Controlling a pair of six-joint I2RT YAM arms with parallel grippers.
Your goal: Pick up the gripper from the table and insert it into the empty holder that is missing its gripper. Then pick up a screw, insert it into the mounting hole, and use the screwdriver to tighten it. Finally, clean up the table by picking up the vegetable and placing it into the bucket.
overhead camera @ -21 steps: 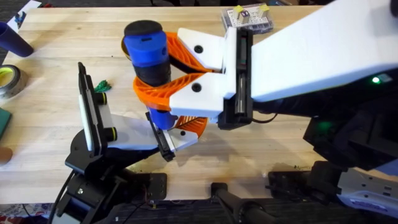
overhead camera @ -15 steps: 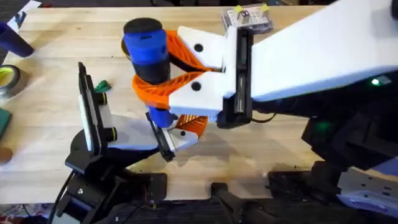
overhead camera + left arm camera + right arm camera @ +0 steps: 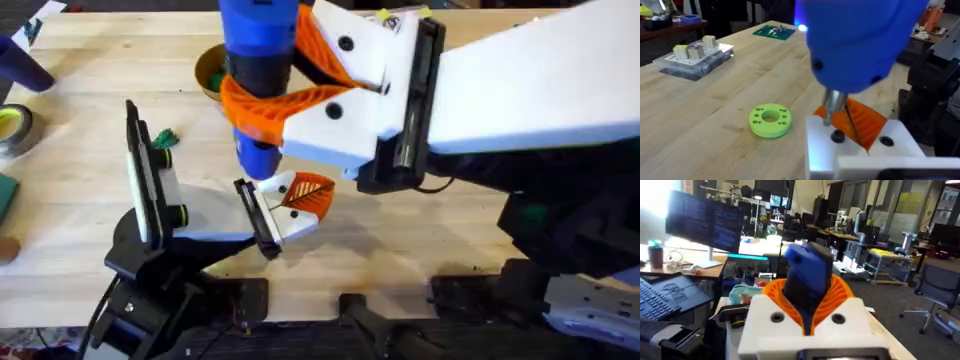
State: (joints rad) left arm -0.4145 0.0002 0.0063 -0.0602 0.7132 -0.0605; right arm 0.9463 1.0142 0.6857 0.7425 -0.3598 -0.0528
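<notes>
My right gripper [image 3: 256, 72] [image 3: 807, 297], with large orange lattice fingers on white mounts, is shut on the blue screwdriver [image 3: 258, 55] [image 3: 860, 45] [image 3: 809, 272] and holds it upright. Its metal shaft [image 3: 832, 107] points down onto the gripper [image 3: 296, 198] [image 3: 860, 125], a small white wedge with an orange lattice tip and two black dots. That wedge sits at the front of the holder [image 3: 195, 215], the white arm end with black plates at the lower left. The orange-tan bucket [image 3: 208, 72] peeks out behind the screwdriver. A small green vegetable [image 3: 163, 137] lies beside the holder's far plate.
A grey tape roll [image 3: 12, 128] with a yellow centre and a dark blue object [image 3: 20, 65] sit at the left edge of the table [image 3: 450, 215]. A clear parts box [image 3: 695, 57], a green ring [image 3: 770, 120] and a green circuit board [image 3: 772, 31] lie on the planks.
My right arm has risen toward the camera with the screwdriver, whose handle now shows larger and farther back. The bucket behind it has come into sight. The holder has stayed still.
</notes>
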